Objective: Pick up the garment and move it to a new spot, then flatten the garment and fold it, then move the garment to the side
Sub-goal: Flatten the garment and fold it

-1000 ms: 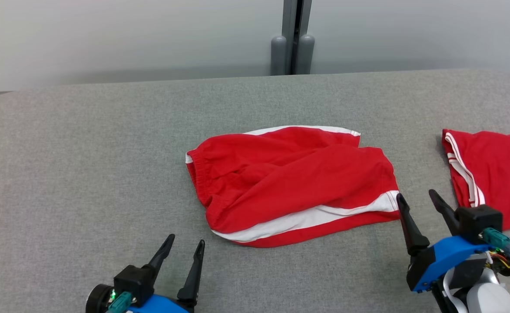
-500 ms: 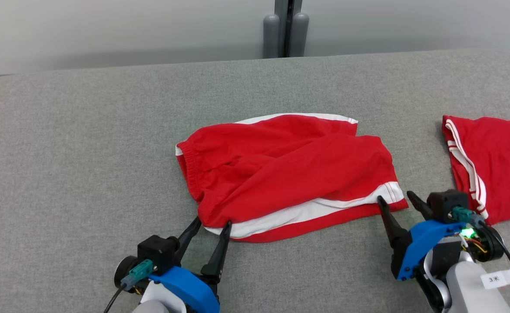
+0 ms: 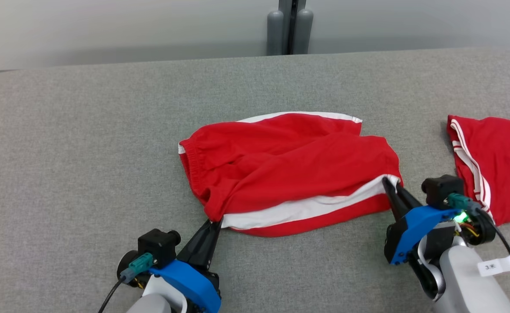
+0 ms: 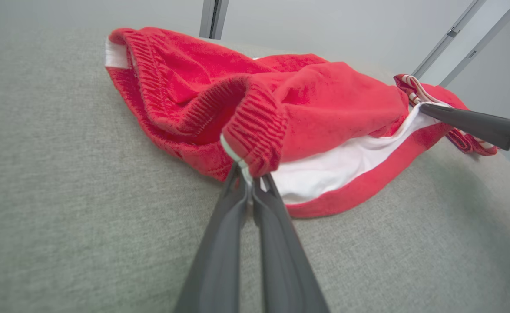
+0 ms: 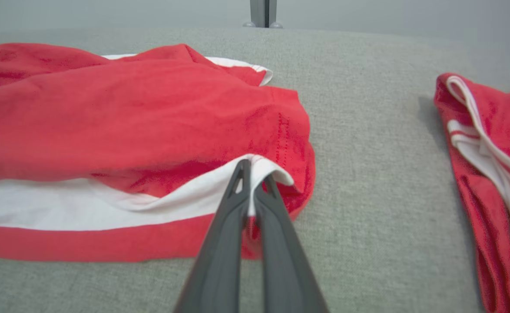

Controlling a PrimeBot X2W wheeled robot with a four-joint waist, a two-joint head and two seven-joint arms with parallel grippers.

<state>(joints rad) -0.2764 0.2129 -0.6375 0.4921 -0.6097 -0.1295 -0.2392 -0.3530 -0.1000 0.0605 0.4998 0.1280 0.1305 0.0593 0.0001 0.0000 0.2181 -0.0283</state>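
Head view: garment (image 3: pixel 289 167) is clamped at waistband corner by left gripper (image 3: pixel 215 223), at hem corner by right gripper (image 3: pixel 389 182).

The red cloth shorts with a white side band (image 3: pixel 289 169) look soft and matt, with a slightly fuzzy nap and a ribbed waistband, and the second red cloth garment with thin white stripes (image 3: pixel 498 165) has the same dull finish. Under them the grey tabletop covering (image 3: pixel 85 152) is a matt, coarse-woven fabric. The left gripper (image 3: pixel 215 222) and right gripper (image 3: pixel 387 180) have smooth, dark plastic fingers on blue plastic mounts (image 3: pixel 185 280).
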